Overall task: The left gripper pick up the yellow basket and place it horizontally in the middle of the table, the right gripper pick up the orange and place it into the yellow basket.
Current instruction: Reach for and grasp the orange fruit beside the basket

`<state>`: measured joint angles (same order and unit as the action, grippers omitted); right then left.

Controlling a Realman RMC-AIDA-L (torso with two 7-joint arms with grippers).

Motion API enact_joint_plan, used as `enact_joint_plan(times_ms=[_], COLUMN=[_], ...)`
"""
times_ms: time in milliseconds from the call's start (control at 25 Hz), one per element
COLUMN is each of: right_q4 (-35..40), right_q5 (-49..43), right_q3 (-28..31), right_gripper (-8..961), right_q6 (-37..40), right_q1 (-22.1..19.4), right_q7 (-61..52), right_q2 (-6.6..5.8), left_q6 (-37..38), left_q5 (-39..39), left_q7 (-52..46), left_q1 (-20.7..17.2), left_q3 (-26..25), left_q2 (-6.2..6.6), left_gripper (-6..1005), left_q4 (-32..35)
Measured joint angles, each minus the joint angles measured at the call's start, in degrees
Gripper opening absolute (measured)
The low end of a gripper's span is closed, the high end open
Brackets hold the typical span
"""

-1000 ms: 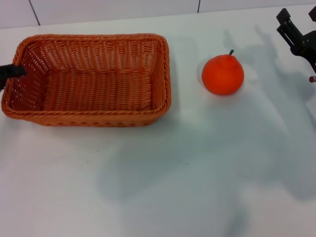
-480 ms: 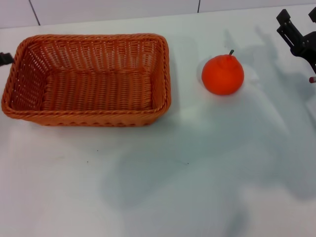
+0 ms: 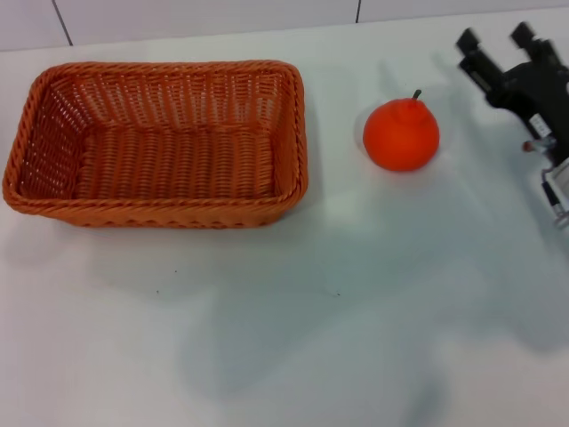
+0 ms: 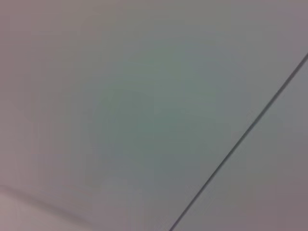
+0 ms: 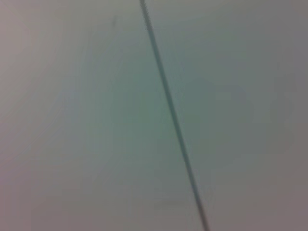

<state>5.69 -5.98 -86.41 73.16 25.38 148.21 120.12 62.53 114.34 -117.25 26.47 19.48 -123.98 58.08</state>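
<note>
The basket [image 3: 160,142], an orange-brown woven tray, lies flat and empty on the white table [image 3: 293,320], left of centre in the head view. The orange [image 3: 401,133] sits on the table to the right of the basket, apart from it. My right gripper [image 3: 496,40] is open at the far right, beyond and to the right of the orange, its two black fingers spread and holding nothing. My left gripper is out of view. Both wrist views show only a blank pale surface with a thin dark line.
The table's back edge meets a pale tiled wall [image 3: 204,18] behind the basket. Bare tabletop stretches in front of the basket and the orange.
The left gripper, which was at the basket's left rim a second ago, has withdrawn out of view. The right gripper has moved left, closer to the orange. Basket and orange have not moved.
</note>
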Motion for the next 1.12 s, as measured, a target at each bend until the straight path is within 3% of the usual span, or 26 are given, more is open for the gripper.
enact_joint_plan(times_ms=[320,880,1120], right_q4=[0.03,0.02,0.02], right_q5=[-0.01,-3.99,-4.45], right_q3=[-7.52,-8.16,-8.16], right_gripper=[901,877,867], right_q6=[-7.02,-12.07,-13.76], right_q1=[1.7,2.22,2.72], right_q7=[-2.19,-4.14,-5.39], right_q2=[0.42,0.39,0.4], left_q6=[4.74,12.93,15.46], left_q5=[-14.54,-38.7,-43.02], left_q7=[14.72,34.94,40.34], left_q1=[-0.43,-3.25,-3.85], left_q3=[0.13,-0.41,-0.31], left_q2=[-0.29,-0.21,-0.03], left_gripper=[885,880,877], left_q4=[-4.41,-14.59,-18.52])
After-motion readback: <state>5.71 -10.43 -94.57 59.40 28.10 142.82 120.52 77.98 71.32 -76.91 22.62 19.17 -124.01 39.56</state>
